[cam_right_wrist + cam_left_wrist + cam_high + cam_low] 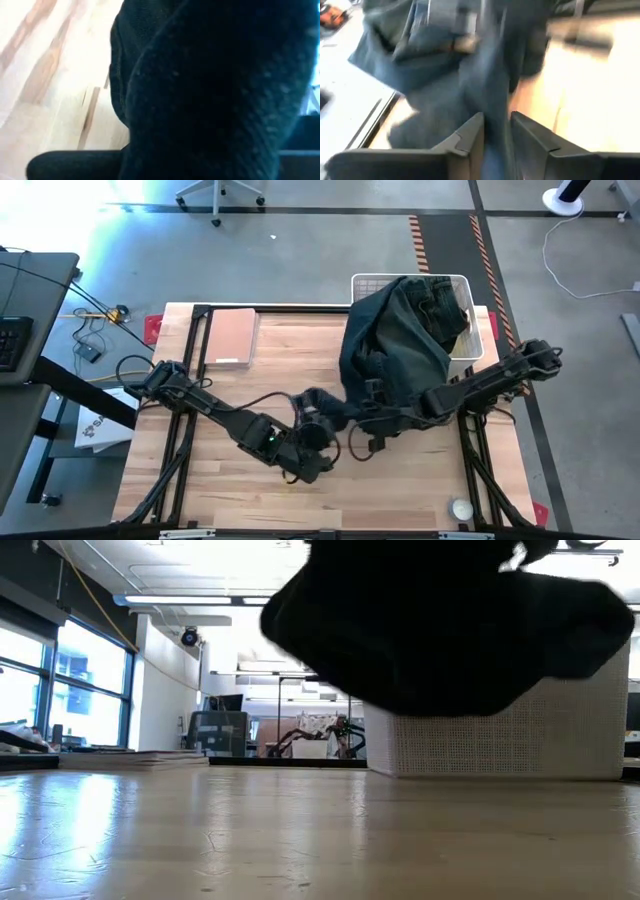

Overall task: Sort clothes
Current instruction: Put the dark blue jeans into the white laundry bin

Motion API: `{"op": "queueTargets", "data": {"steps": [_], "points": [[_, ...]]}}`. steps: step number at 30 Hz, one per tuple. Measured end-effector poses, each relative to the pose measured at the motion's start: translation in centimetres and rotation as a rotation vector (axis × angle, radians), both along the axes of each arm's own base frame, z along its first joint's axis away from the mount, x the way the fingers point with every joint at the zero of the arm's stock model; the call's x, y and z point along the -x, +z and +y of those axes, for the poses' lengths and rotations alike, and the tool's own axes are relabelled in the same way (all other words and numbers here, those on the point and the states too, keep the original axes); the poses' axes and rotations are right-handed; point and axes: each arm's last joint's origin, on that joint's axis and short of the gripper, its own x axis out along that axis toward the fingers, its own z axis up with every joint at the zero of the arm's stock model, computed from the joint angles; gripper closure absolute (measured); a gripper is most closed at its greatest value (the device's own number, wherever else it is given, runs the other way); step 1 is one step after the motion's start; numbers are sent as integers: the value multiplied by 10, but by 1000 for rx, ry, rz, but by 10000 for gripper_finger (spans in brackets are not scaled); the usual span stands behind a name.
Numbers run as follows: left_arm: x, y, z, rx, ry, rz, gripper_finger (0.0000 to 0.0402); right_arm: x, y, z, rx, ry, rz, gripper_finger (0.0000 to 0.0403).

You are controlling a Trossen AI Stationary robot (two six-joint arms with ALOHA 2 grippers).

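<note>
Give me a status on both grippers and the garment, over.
Left gripper fingers apart, dark garment between them. Right gripper buried in the same fabric, fingers hidden. Garment hangs in the air over white basket and table. Nothing else close.

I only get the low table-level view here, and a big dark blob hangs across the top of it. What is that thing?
Observer: From above, it is a dark garment hanging in the air over the white basket and the table.
Operator: Is a robot holding it?
Observer: The left wrist view shows cloth running between the left gripper fingers.
Operator: And the other arm?
Observer: The right gripper sits at the garment's lower edge, cloth filling its wrist view.
</note>
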Motion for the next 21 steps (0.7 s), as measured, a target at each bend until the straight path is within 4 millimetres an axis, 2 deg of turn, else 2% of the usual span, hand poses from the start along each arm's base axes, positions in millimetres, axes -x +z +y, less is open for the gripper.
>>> {"op": "queueTargets", "data": {"steps": [5,7,10,13,17,19,21], "points": [[30,1,1,-64,159,14,276,28,21,3,1,-22,-10,370],[42,2,1,-104,229,-26,275,38,44,1,18,-32,-78,370],[49,-4,-2,-115,294,-104,274,53,90,-9,108,-86,-229,370],[51,-8,-7,-93,321,-180,273,70,140,-30,276,-181,-341,370],[48,-17,-11,-57,323,-217,273,98,206,-70,428,-302,-436,370],[47,-22,-13,-44,321,-231,273,112,230,-91,468,-352,-471,370],[46,-26,-14,-46,317,-237,273,124,245,-110,495,-401,-498,370]]}}
